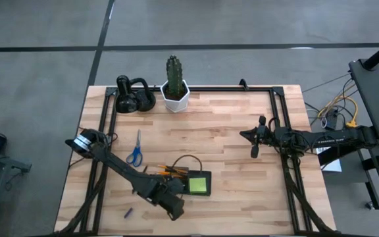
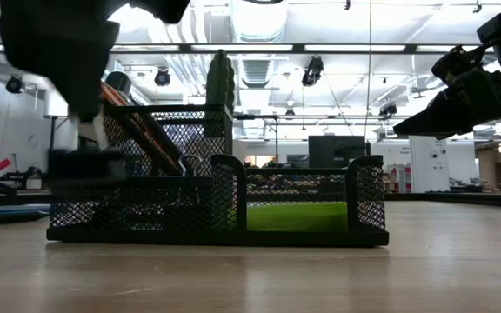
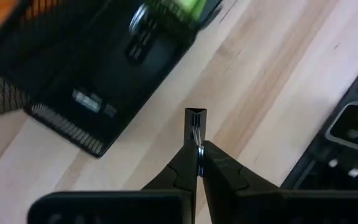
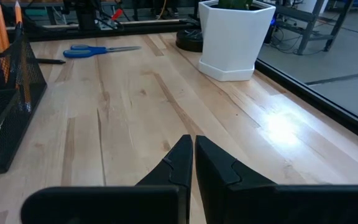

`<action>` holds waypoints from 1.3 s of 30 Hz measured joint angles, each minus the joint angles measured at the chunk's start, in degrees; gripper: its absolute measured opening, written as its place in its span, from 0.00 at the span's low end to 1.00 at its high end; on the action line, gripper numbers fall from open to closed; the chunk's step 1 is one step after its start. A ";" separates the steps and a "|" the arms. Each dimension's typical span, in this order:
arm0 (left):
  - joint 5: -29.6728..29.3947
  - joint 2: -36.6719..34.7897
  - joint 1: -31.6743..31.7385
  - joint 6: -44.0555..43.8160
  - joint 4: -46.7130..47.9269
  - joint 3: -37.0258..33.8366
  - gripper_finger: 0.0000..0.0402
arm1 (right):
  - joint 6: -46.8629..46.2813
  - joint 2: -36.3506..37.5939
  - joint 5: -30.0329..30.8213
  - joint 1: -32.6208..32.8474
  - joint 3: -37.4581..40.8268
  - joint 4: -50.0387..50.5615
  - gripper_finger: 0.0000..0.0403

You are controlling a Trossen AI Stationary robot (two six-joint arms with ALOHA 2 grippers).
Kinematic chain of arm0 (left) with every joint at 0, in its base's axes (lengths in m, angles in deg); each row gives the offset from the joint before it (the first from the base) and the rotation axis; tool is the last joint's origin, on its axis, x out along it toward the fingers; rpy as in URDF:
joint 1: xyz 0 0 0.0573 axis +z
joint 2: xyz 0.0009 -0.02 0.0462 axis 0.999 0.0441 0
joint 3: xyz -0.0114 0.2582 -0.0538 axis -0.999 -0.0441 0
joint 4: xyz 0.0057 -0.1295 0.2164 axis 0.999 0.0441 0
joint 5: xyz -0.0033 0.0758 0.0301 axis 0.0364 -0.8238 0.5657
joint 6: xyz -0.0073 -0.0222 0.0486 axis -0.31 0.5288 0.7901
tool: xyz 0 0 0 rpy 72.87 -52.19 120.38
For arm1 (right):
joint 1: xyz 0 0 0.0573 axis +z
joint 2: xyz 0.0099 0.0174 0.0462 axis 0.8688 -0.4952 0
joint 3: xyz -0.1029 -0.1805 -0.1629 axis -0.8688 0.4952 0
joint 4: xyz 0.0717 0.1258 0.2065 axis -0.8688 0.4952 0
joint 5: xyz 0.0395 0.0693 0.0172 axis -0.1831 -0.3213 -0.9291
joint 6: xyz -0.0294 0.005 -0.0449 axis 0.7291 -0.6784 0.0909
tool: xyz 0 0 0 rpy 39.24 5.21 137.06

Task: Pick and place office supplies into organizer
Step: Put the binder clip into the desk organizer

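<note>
The black mesh organizer (image 1: 191, 182) sits at the table's near middle. It holds the lime-green sticky pad (image 1: 198, 184) and orange pencils (image 1: 170, 171); the low view shows the organizer (image 2: 216, 204) and the pad (image 2: 296, 216) too. My left gripper (image 3: 197, 148) is shut on a tiny dark clip (image 3: 196, 116), just near-left of the organizer (image 3: 98, 74). The blue-handled scissors (image 1: 135, 150) lie flat left of it. My right gripper (image 4: 193, 152) is shut and holds nothing; it hovers over the table's right part (image 1: 255, 141). My left gripper pinches the clip by its thin silver wire handle (image 3: 195, 134) between the two fingertips. The clip's dark body sticks out past the tips. The fingers slant down toward the table, and the clip shows above the wood beside the organizer's wall.
A white hexagonal cactus pot (image 1: 175, 94) and a black rounded gadget (image 1: 133, 96) stand at the far edge. A small dark item (image 1: 128, 212) lies near the near-left edge. Bare wood lies between the organizer and my right gripper. A black frame (image 1: 278, 131) rims the table.
</note>
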 joint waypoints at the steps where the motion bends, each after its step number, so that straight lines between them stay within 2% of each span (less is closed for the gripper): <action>1: -0.33 0.00 0.08 0.39 -0.09 0.48 0.00 | 0.00 0.00 -0.01 0.00 0.00 0.00 0.02; 4: -1.02 0.00 0.16 2.43 -0.78 1.77 0.00 | 0.00 0.02 -0.01 0.00 0.00 0.00 0.02; 9: -5.47 0.00 0.37 5.21 -0.43 3.03 0.00 | 0.00 0.02 0.00 -0.02 0.00 0.00 0.02; 19: -7.30 -0.02 1.32 6.23 6.61 2.99 0.00 | 0.00 0.02 0.00 -0.02 0.00 0.00 0.02; 39: -9.79 0.11 2.78 9.57 6.59 2.95 0.00 | 0.00 -0.02 0.00 -0.02 0.00 0.00 0.02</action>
